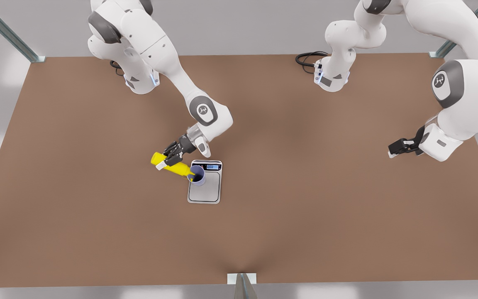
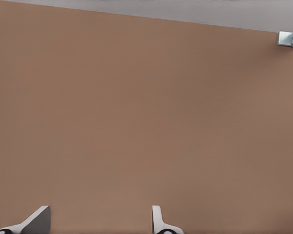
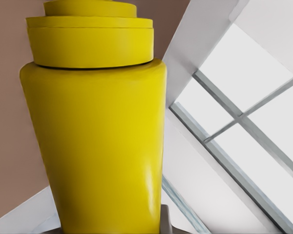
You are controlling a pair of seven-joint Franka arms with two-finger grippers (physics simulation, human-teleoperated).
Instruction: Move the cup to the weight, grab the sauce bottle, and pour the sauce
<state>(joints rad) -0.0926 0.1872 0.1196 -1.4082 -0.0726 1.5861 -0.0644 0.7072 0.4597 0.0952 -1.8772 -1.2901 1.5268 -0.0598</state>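
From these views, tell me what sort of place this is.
Probably a simulated lab test bench: a bare brown table with metal frame struts, two Franka arms, and a kitchen scale with cup for pouring.

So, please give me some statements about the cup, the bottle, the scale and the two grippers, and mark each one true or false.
1. The cup stands on the weight. True.
2. The sauce bottle stands upright on the table. False: it is tilted, nozzle at the cup's mouth.
3. The right gripper holds the sauce bottle. True.
4. The left gripper grips the cup. False: it waits open over bare table at the front view's right.
5. The cup sits at the weight's display end. True.
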